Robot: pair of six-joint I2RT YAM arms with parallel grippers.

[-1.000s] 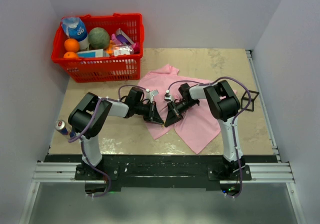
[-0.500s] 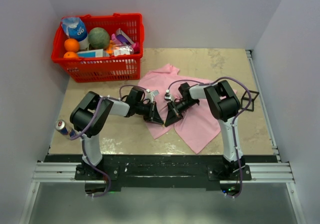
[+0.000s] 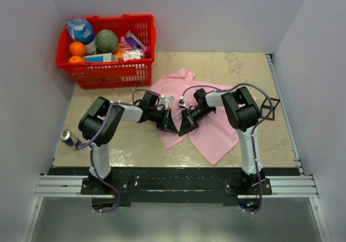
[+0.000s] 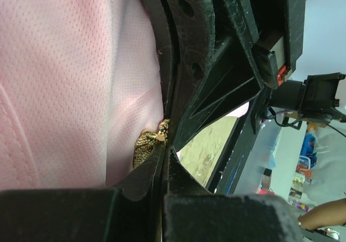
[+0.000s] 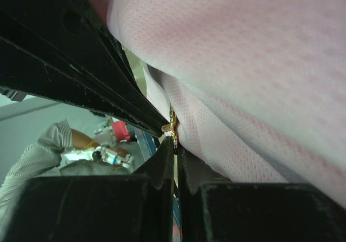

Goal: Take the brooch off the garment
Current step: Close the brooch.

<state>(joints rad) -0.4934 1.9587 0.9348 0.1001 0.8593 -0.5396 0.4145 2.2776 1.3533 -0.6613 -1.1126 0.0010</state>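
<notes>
The pink T-shirt [image 3: 208,125] lies spread at mid-table. Both grippers meet tip to tip at its near-left edge. The brooch is hidden between them in the top view. In the left wrist view the gold brooch [image 4: 146,145] sits on the pink cloth [image 4: 65,79] right at the tips of my left gripper [image 4: 165,149], whose jaws are shut with a gold nub at their tip. In the right wrist view my right gripper [image 5: 174,139] is shut with the brooch's thin gold edge [image 5: 172,124] in the narrow slit, against a fold of cloth [image 5: 243,90]. In the top view the left gripper [image 3: 170,127] and the right gripper [image 3: 182,129] almost touch.
A red basket [image 3: 146,41] with fruit, a bottle and packets stands at the back left. A can [image 3: 66,137] stands at the table's left edge beside the left arm. A black wire stand [image 3: 272,108] sits right of the shirt.
The left arm has shifted slightly to the right towards the shirt. The two grippers stay together at the same spot on the shirt's edge.
</notes>
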